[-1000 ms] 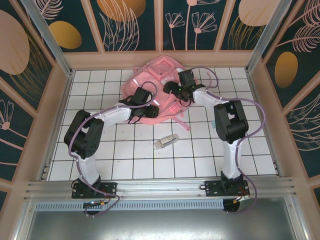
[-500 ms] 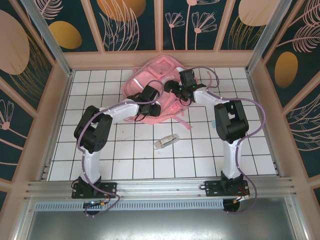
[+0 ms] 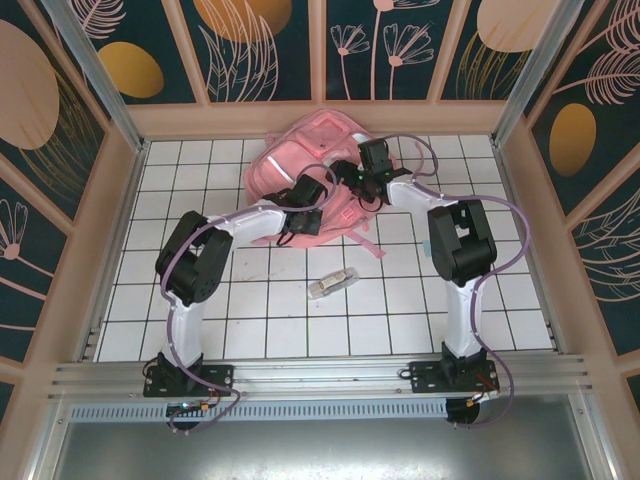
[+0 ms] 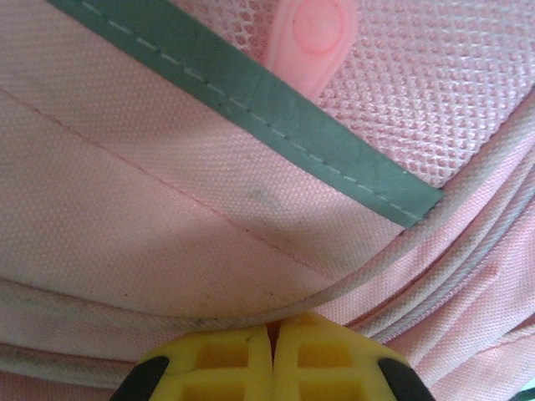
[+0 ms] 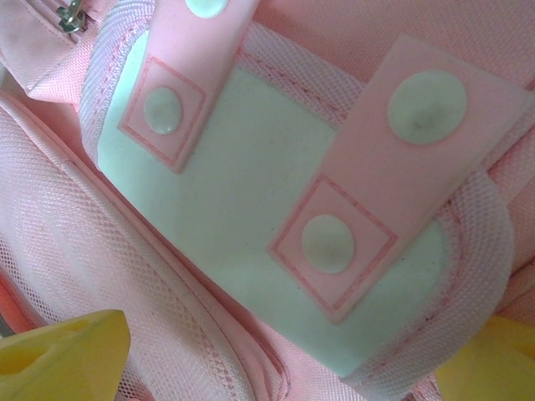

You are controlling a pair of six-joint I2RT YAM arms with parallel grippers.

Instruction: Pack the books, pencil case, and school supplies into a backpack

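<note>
One backpack [image 3: 298, 150], large, soft and pink, lies at the far middle of the white tiled table [image 3: 200, 310], close to the back wall. A pink strap [image 3: 368, 245] trails from it toward the near side.

Left gripper [image 3: 313, 188] is on the backpack's near-left part. In the left wrist view its yellow fingertips [image 4: 242, 363] are pressed together right at a piped seam of the pink fabric; whether any cloth is nipped between them cannot be told. Above them runs a grey-green strip [image 4: 251, 92], slanting, then pink mesh [image 4: 435, 92] and a pink rubber tab [image 4: 313, 33].

Right gripper [image 3: 357, 178] is over the backpack's right side. In the right wrist view its yellow fingers [image 5: 58, 355] stand spread wide, holding nothing, either side of a pale patch [image 5: 242, 192] crossed by two pink tabs [image 5: 401, 134] with pale ovals.

A narrow transparent box [image 3: 332, 284] lies alone on the tiles, nearer than the backpack, between the two arms, well apart from both grippers.
</note>
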